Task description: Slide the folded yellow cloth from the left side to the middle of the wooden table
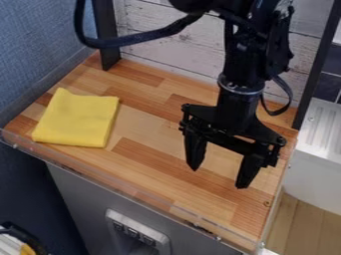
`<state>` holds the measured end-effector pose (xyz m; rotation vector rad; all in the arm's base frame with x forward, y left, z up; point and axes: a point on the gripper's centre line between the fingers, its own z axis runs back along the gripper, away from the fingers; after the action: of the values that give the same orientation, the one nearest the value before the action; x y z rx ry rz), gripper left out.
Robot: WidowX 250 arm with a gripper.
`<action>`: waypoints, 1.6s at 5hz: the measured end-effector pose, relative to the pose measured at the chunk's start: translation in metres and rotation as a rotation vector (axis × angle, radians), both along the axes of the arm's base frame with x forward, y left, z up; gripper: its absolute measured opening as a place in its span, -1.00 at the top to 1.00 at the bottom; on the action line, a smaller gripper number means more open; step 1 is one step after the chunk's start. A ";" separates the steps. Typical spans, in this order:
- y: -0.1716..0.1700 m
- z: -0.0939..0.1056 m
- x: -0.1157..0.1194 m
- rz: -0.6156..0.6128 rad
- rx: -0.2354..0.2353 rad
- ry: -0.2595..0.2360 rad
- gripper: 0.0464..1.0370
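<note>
Three small dark inserts are set in a row in a pale fitting (136, 231), which is mounted on the grey front panel (73, 199) below the work surface. At the lower left corner, a white and yellow object (15, 245) with a dark curved part is cut off by the view's edge. Along the near side of the wooden countertop (143, 164), a clear edging strip (100, 175) is fitted; the top itself is made up of blocks in light and reddish-brown tones. To the right, lower down, pale wooden planks (303, 224) can be seen.

Over the right half of the countertop, the black gripper (218, 178) is pointed downward, its two fingers spread well apart, with bare wood seen between them. Farther left, a folded yellow cloth (78, 118) is laid flat near the left edge, well apart from the gripper.

Beyond the right edge, a white ribbed surface (323, 134) is placed, with dark tiles (329, 87) behind it. The countertop is backed by whitewashed boards (153, 52), framed by a left black post (106, 35) and a right black post (319, 55). At the left, a blue textured wall (40, 40) is seen.
</note>
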<state>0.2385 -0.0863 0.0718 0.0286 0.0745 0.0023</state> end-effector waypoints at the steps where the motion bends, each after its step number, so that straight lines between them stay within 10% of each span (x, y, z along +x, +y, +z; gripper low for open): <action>1: 0.021 -0.005 0.005 0.019 -0.007 -0.004 -0.92; 8: 0.220 -0.005 0.035 0.145 -0.046 -0.101 -0.92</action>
<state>0.2734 0.1338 0.0666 -0.0225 -0.0247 0.1468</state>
